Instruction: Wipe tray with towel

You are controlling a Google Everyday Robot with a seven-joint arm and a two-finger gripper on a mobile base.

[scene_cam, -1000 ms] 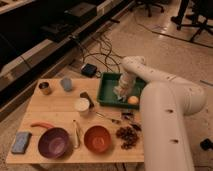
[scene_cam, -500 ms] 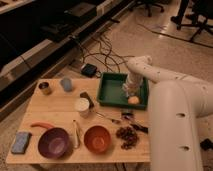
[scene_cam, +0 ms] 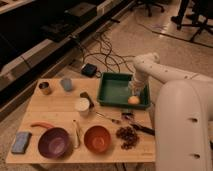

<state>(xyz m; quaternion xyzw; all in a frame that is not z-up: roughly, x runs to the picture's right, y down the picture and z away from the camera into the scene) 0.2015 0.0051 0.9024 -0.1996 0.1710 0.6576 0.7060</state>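
Wooden table (scene_cam: 52, 112) carries the green tray (scene_cam: 114, 90) right of centre, with the gripper (scene_cam: 134, 91) raised above it, its grasp impossible to tell, so wiping looks underway but unfinished.

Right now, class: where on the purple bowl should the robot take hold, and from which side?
Probably pinch the purple bowl by its rim, from above, at its image-left edge. It sits upright, mouth up, so the thin wall is the grippable part, and that edge faces away from the orange bowl. The gripper is above the green tray, over its right end.
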